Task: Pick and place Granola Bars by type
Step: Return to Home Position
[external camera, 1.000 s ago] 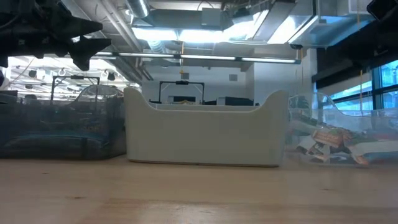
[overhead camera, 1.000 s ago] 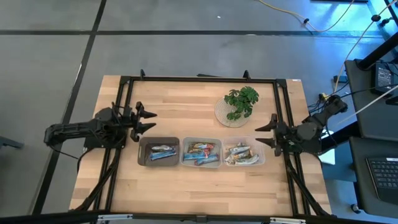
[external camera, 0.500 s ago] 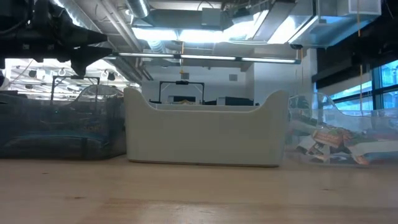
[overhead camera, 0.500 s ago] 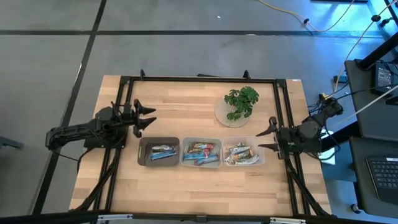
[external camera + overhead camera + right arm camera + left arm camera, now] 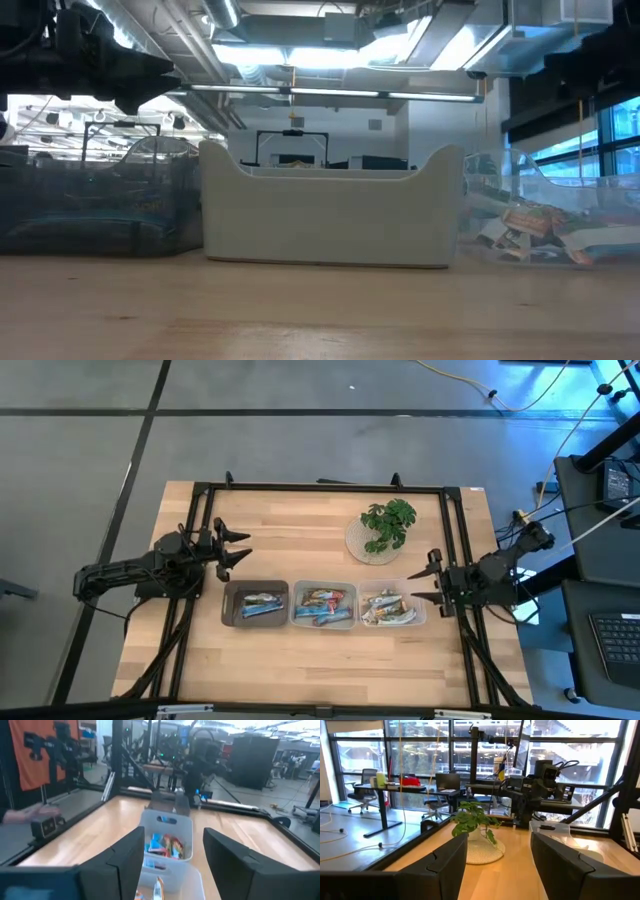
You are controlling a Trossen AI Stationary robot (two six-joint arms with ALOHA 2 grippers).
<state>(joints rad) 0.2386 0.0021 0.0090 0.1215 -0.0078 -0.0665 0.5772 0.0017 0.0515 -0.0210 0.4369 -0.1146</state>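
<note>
Three small trays stand in a row on the wooden table. The dark left tray (image 5: pixel 232 605) holds blue and silvery Granola Bars (image 5: pixel 258 604). Blue and brown/red bars (image 5: pixel 322 606) lie in the white middle tray (image 5: pixel 324 586). The clear right tray (image 5: pixel 390 586) has silvery and brown bars (image 5: pixel 385 607). My left gripper (image 5: pixel 238 548) (image 5: pixel 497 865) is open above the table, on the far-left side of the dark tray, and points toward the plant. My right gripper (image 5: pixel 420 584) (image 5: pixel 170 865) is open just right of the clear tray and points along the row of trays.
A leafy green plant (image 5: pixel 388 523) (image 5: pixel 472 820) stands on a round plate beyond the right tray. A black frame (image 5: pixel 320 487) runs along the table's far, left and right sides. Bare wood (image 5: pixel 320 665) lies between the trays and the near edge.
My left gripper has moved slightly toward the far edge. My right gripper has moved slightly toward the near edge and the right tray. Both stay open, and the bars and trays have not moved.
</note>
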